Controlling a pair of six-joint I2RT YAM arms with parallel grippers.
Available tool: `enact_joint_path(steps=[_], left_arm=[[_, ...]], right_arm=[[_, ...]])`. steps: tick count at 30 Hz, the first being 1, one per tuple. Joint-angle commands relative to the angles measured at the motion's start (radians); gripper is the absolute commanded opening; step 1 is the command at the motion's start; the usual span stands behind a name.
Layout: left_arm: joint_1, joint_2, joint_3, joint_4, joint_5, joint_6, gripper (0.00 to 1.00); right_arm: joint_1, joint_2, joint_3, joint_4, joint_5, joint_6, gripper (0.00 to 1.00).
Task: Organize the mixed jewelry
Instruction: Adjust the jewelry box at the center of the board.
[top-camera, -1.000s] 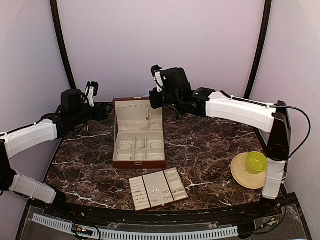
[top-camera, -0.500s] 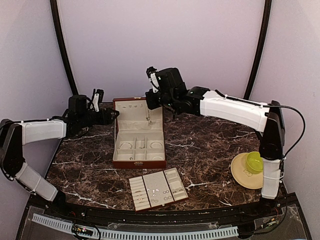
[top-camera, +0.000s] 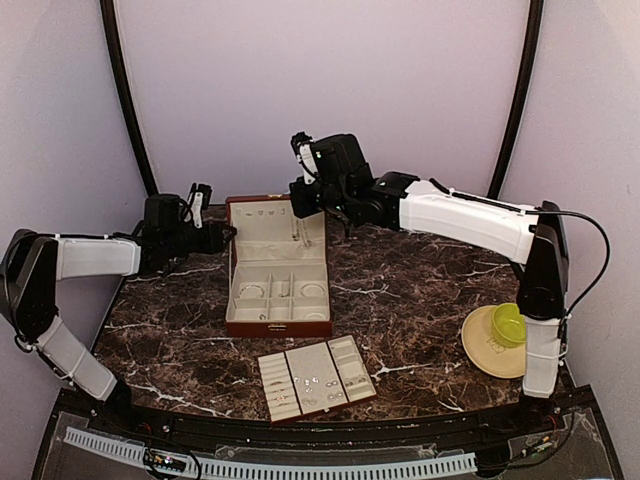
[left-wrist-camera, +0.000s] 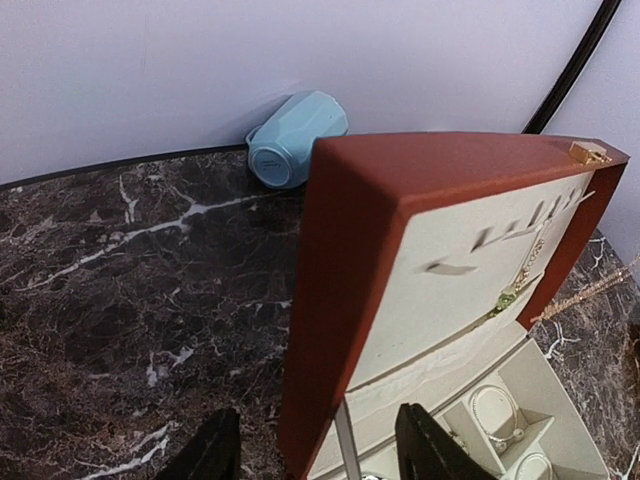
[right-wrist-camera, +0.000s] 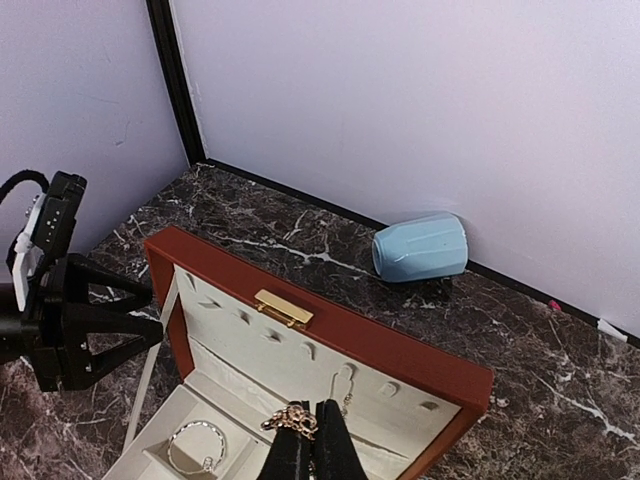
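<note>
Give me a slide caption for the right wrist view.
Right claw, shut on a gold chain, hovers over the open jewelry box; left claw at its lid edge.

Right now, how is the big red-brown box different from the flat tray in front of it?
The red-brown box is deep, with its lid standing up; the flat tray is shallow with no lid. The box sits farther back, between the arms, while the tray lies nearer the front edge, turned at a slant. Both are cream-lined, split into compartments, and hold small shiny jewelry.
</note>
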Motion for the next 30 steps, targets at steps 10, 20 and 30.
enact_joint_path(steps=[10,20,30], left_arm=[[-0.025,0.063,0.049,0.032,0.015,0.02,0.29],[-0.095,0.106,0.079,0.03,-0.04,0.022,0.09],[-0.159,0.15,0.114,0.064,-0.004,-0.015,0.08]], right_arm=[[-0.006,-0.003,0.007,0.056,-0.011,0.009,0.0],[-0.006,0.004,0.024,0.062,-0.005,-0.002,0.0],[-0.006,0.039,0.072,0.08,0.002,-0.01,0.0]])
